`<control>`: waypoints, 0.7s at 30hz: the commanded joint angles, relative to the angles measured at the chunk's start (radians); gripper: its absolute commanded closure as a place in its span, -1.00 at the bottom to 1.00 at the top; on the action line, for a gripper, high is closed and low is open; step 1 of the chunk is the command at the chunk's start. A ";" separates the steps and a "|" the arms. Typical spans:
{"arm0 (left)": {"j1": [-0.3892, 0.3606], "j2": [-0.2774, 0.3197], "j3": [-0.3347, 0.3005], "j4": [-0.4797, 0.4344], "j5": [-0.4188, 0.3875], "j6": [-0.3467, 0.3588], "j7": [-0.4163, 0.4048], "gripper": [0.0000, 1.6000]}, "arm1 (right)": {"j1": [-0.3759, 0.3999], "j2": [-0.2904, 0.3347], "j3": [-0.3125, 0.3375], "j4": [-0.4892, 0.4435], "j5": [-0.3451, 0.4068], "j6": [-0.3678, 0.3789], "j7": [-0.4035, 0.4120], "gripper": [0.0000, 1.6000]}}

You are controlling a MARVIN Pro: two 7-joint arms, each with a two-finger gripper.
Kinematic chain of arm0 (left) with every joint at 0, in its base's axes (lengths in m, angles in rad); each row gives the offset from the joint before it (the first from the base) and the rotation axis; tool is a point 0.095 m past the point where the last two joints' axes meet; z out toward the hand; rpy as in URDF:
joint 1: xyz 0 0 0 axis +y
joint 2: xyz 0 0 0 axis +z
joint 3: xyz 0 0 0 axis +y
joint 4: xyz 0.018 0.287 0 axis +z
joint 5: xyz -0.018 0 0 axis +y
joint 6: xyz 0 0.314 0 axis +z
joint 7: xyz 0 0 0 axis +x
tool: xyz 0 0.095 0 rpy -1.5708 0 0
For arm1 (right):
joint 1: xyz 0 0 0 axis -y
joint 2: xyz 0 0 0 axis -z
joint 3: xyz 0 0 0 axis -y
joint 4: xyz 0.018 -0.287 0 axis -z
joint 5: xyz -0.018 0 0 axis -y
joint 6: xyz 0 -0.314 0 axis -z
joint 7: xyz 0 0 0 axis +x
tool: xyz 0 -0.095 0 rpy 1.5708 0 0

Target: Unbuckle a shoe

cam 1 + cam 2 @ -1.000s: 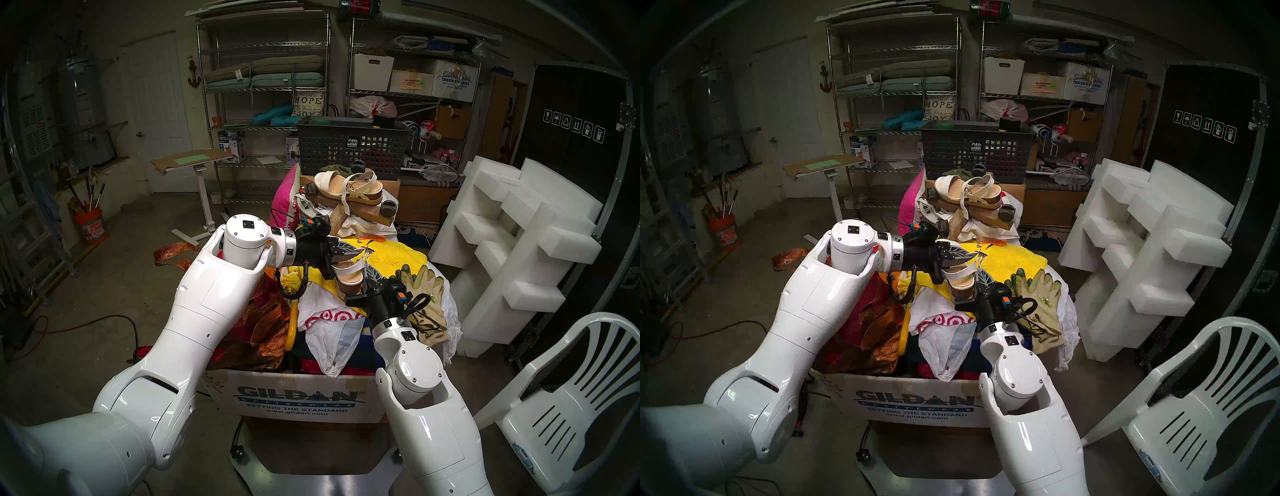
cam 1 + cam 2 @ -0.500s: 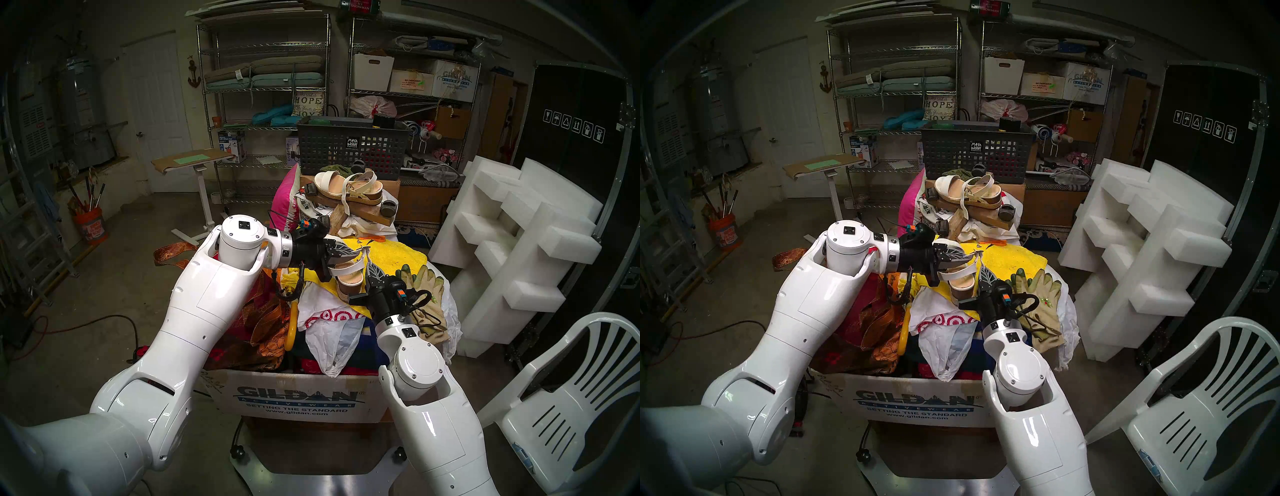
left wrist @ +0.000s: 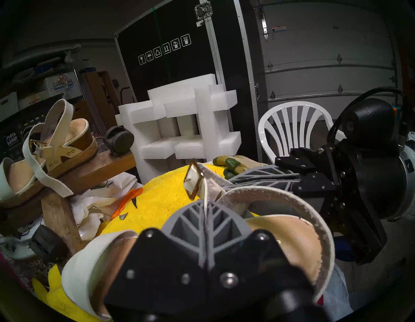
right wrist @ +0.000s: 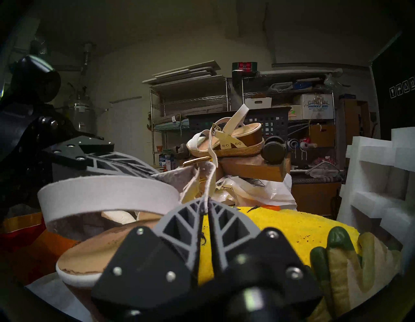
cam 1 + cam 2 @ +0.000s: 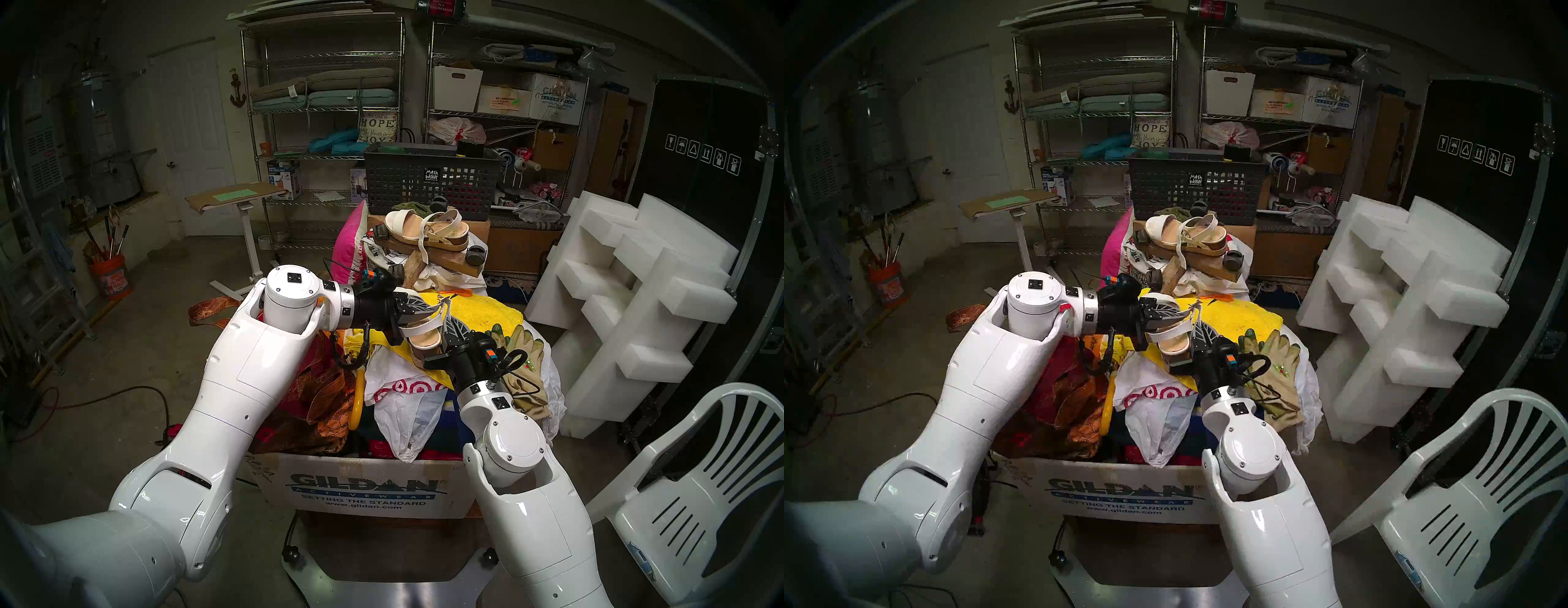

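Garage clutter: box (image 5: 360, 488) of bags nearest; over it sandal (image 5: 424, 335) held up, R end effector (image 5: 450, 325) shut on its thin strap (image 4: 207, 180), L end effector (image 5: 437, 309) pinching strap by buckle (image 3: 194, 180); 2nd sandal (image 5: 424, 231) behind

You are working in a residential garage used for storage. Evidence: bare concrete floor (image 5: 140, 339); white panelled sectional garage door (image 3: 325, 56) in the left wrist view; grey cylindrical water heater (image 5: 99, 123) against the left wall beside a white panelled interior door (image 5: 191, 140). Two chrome wire shelving racks (image 5: 322, 106) hold folded cushions, cardboard boxes and bags. An orange plastic bucket (image 5: 111, 276) holds long-handled tools. A white plastic stacking chair (image 5: 695, 488), white foam packing blocks (image 5: 636, 297) and a black flight case (image 5: 700, 148) stand to your right.
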 commanded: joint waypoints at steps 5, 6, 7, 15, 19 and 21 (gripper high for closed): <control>-0.003 -0.017 -0.010 -0.030 0.001 -0.014 0.040 1.00 | -0.009 -0.010 0.005 -0.032 0.007 0.002 -0.013 0.07; -0.003 -0.017 -0.010 -0.031 0.000 -0.013 0.040 1.00 | -0.009 -0.010 0.006 -0.031 0.008 0.000 -0.013 0.03; -0.003 -0.017 -0.009 -0.032 -0.001 -0.012 0.040 1.00 | -0.008 -0.011 0.007 -0.029 0.008 -0.002 -0.015 0.02; 0.004 -0.014 -0.005 -0.041 -0.005 -0.008 0.036 1.00 | 0.005 -0.009 0.010 -0.032 0.009 -0.009 -0.025 0.05; 0.005 -0.013 -0.002 -0.042 -0.004 -0.007 0.033 1.00 | 0.003 -0.007 0.006 -0.038 0.010 -0.009 -0.026 0.22; 0.004 -0.012 0.000 -0.041 -0.003 -0.007 0.032 1.00 | -0.001 -0.006 0.003 -0.042 0.008 -0.010 -0.026 0.19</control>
